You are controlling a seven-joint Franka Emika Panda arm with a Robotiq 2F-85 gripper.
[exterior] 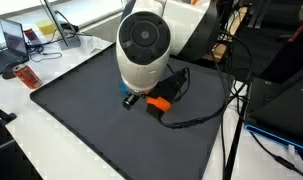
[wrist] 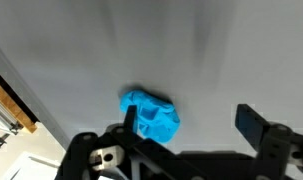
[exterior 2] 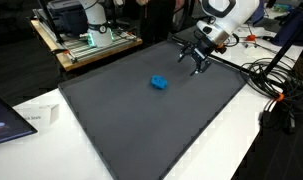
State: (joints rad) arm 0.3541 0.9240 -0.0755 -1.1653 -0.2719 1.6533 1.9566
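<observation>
Hand (exterior 2: 196,60) is standing wide open, fingers fully spread, gripping nothing. It's hovering over the dark mat (exterior 2: 141,120). I can't tell the exact clearance, but no contact is showing.

Blue lump (exterior 2: 159,83), crumpled and soft-looking, is lying flat on the mat, clear of the hand. In an exterior view a strip of bare mat is showing between the two. From the hand, the lump is sitting down and image-left, on the side away from the arm (exterior 2: 226,15).

In the wrist view the hand (wrist: 189,120) is showing at the bottom edge, fingers (wrist: 253,125) dark and blurred. The lump (wrist: 151,115) is appearing in the gap between them, off-centre. It's sitting right against the image-left finger and partly hidden behind it, with open mat between it and the other finger.

In an exterior view the white arm (exterior: 143,45) is blocking most of the hand. Only a sliver of the lump (exterior: 126,97) is peeking out at the arm's lower edge. An orange-and-black part (exterior: 159,103) is sitting just beside it, with a black cable (exterior: 196,115) trailing off. That part belongs to the hand.

A laptop (exterior: 13,40) is sitting well away from the hand, off the mat on the white desk (exterior: 61,150).
</observation>
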